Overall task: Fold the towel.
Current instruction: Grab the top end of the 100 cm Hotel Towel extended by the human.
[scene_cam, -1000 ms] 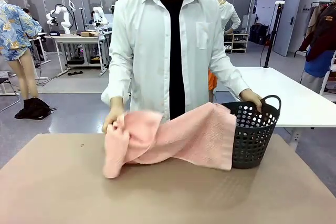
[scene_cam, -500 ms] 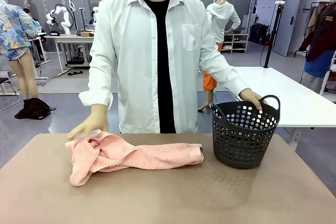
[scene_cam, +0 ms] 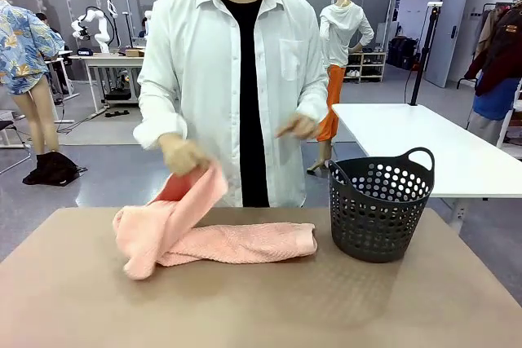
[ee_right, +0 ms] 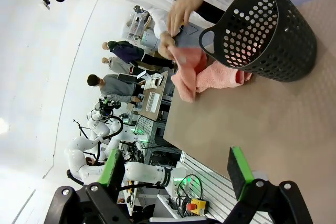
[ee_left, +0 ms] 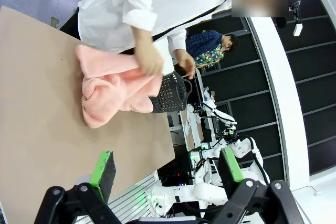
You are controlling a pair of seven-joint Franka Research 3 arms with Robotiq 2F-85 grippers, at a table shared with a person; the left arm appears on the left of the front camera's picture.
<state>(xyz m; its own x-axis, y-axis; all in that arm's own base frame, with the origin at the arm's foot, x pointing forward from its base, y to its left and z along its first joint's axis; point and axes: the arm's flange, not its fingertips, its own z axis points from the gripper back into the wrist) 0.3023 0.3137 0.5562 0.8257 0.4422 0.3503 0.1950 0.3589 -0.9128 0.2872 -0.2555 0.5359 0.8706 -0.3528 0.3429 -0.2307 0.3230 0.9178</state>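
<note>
**Hovering with both claws open; towel on the table, one end in a person's hand**

From the front, the towel (scene_cam: 220, 238) lies bunched in a long heap on the brown table (scene_cam: 261, 307), to the left of the black basket (scene_cam: 379, 213). One end stops just beside the basket wall and, as far as I can judge, does not touch it. The other end is raised off the table, pinched in the person's lifting hand (scene_cam: 181, 155) in front of a white shirt (scene_cam: 204, 63); the free hand (scene_cam: 298, 126) is in the air above and left of the basket, touching nothing.

Along my left wrist, my left claw (ee_left: 167, 166) stands with its jaws wide apart and nothing between the green pads (ee_left: 103, 169). It sits well apart from the towel (ee_left: 113, 85), which rests on the table (ee_left: 42, 103) with the lifting hand (ee_left: 149, 62) gripping its upper fold; the basket (ee_left: 170, 93) shows just past the towel.

Along my right wrist, my right claw (ee_right: 176, 167) is likewise spread and grips nothing. The basket (ee_right: 268, 35) stands upright on the table (ee_right: 262, 129), well apart from my fingers. The towel (ee_right: 210, 77) shows beyond it, partly hidden by the basket wall; the lifting hand (ee_right: 167, 43) holds its raised end, with the free hand (ee_right: 184, 3) near the basket handle.
</note>
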